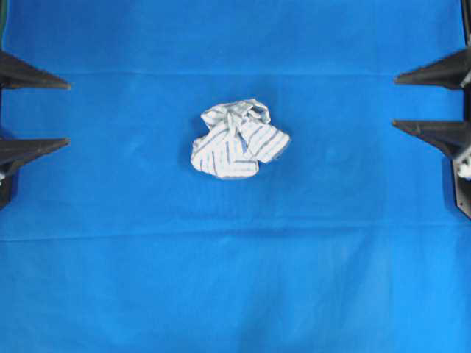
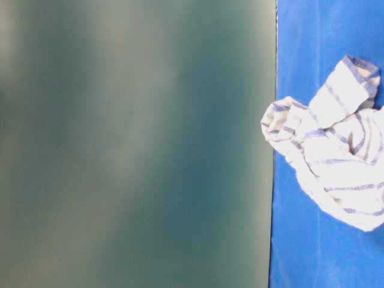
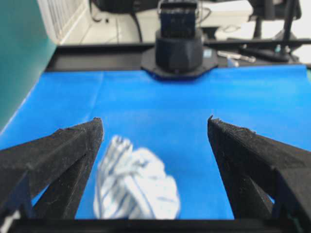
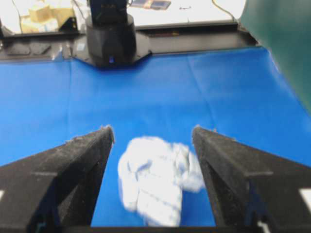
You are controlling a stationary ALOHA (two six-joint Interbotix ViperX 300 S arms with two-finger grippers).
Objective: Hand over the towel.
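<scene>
Whole table is covered by a bright blue tablecloth (image 1: 235, 294) with faint fold creases. A dark green panel (image 2: 132, 144) runs along one side. Behind it there's cluttered white desks (image 3: 233, 9) with cables, evenly lit.

We find no legible text, label, brand, number or sign in any view. The towel (image 1: 239, 140) carries stripes only, and the cloth (image 1: 235, 279) under it is plain. Items on the benches behind the arm bases are too blurred to read.
</scene>
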